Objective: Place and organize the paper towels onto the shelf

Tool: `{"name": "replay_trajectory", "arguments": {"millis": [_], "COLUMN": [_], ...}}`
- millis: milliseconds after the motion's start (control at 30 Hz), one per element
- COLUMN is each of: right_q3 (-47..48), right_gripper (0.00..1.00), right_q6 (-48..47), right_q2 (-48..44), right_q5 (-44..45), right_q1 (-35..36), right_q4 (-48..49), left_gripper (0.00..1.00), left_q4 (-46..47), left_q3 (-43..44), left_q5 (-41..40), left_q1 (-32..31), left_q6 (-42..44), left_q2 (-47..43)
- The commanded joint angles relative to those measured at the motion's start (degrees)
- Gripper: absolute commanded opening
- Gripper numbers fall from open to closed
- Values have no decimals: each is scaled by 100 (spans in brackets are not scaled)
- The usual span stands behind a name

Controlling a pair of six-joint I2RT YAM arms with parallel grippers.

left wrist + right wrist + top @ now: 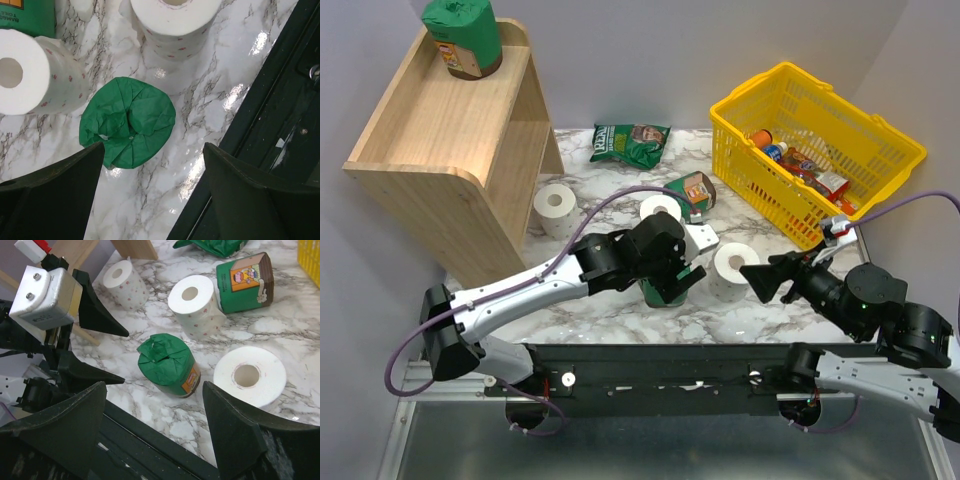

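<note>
One green-wrapped paper towel roll (463,38) stands on the top tray of the wooden shelf (440,150). Another green roll (665,293) (127,121) (167,365) stands upright near the table's front edge. My left gripper (678,272) (155,150) hangs open just over it, not touching it. A third green roll (697,192) (245,282) lies on its side. White rolls sit by the shelf (556,207), mid-table (663,208) and to the right (735,268) (249,375). My right gripper (770,277) (155,390) is open and empty beside that last roll.
A yellow plastic basket (750,88) with bottles and packets stands at the back right. A flat green snack bag (630,143) lies at the back centre. The black arm rail (650,375) runs along the near edge.
</note>
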Motion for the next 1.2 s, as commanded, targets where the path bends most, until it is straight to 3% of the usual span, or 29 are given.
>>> {"name": "replay_trajectory", "arguments": {"millis": [0, 300, 500, 933, 1167], "right_q3": [135, 170, 214, 170, 188], "right_gripper": [86, 86, 86, 86, 86], "right_q6": [94, 138, 94, 85, 120], "right_q2": [-192, -395, -378, -316, -360], "right_q5": [367, 649, 675, 684, 649], "right_q1": [26, 26, 26, 26, 26], "right_q4": [-343, -378, -396, -343, -369], "left_gripper": [90, 86, 77, 76, 54], "left_q4": [365, 365, 365, 725, 577], "left_q3": [-111, 21, -23, -655, -454], "left_q5": [-42, -341, -508, -595, -894], "left_q1": [-43, -43, -43, -43, -61], "left_q6": [150, 159, -85, -412, -448], "left_q2": [347, 1147, 1481, 1604, 1438]}}
